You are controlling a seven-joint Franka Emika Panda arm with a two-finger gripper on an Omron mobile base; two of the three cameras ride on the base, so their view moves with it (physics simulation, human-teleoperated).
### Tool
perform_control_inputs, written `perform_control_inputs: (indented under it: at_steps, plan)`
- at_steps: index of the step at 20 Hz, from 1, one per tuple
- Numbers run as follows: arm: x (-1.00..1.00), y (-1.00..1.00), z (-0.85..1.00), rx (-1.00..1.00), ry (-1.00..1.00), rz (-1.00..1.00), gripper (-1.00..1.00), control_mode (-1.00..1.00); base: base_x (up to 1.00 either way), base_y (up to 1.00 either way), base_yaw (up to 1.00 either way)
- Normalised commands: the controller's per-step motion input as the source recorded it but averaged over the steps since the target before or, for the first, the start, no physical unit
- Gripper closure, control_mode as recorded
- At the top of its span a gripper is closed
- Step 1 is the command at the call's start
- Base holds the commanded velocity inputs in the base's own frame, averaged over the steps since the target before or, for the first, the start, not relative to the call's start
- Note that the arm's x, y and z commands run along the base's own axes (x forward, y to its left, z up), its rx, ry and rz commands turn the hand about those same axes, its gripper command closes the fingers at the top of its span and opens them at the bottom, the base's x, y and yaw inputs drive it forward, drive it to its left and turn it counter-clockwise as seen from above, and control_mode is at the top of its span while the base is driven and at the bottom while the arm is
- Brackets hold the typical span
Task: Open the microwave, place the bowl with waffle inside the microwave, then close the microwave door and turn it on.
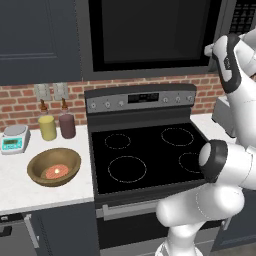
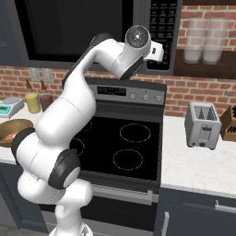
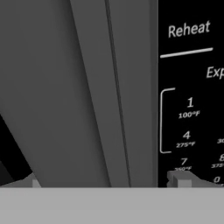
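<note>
The microwave (image 1: 150, 35) hangs above the stove, its door (image 2: 69, 27) flush with the frame and its button panel (image 2: 161, 27) running down the right side; the step in hand, as I judge it, is the very first one, getting that door open, since nothing has been moved inside yet. In the hand view the long grey bar of the door handle (image 3: 105, 96) runs up the picture with the keypad (image 3: 192, 109) just beside it, "Reheat" and the number keys readable; the camera sits very close to that seam. The gripper (image 2: 159, 51) is raised to the microwave's right edge, at the foot of the panel; its jaws stand spread as wide as they go, one tip on either side of the handle, and they pinch nothing; whether a finger already touches the bar I cannot tell. The next move likely calls for closing on or hooking behind the handle, then pulling outward in an arc around the far hinge without slipping onto the keys. The wooden bowl (image 1: 54, 166) waits on the white counter (image 1: 30, 192) left of the stove (image 1: 145, 155), the waffle (image 1: 57, 172) lying in it, well apart from the hand; two canisters (image 1: 57, 126) and a small scale (image 1: 14, 138) stand behind it.
</note>
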Motion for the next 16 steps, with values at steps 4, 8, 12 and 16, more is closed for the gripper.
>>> perform_control_inputs:
  at_steps: [4, 8, 12, 16]
  plan:
    - [0.15, 0.00, -0.17, 0.00, -0.01, 0.00, 1.00, -1.00, 0.00, 0.00, 0.00]
    - [0.14, 0.00, -0.04, 0.00, 0.00, 0.00, 1.00, -1.00, 0.00, 0.00, 0.00]
    - [0.00, 0.00, 0.00, 0.00, 0.00, 0.00, 1.00, -1.00, 0.00, 0.00, 0.00]
    - [0.00, 0.09, 0.00, 0.00, 0.00, 0.00, 1.00, -1.00, 0.00, 0.00, 0.00]
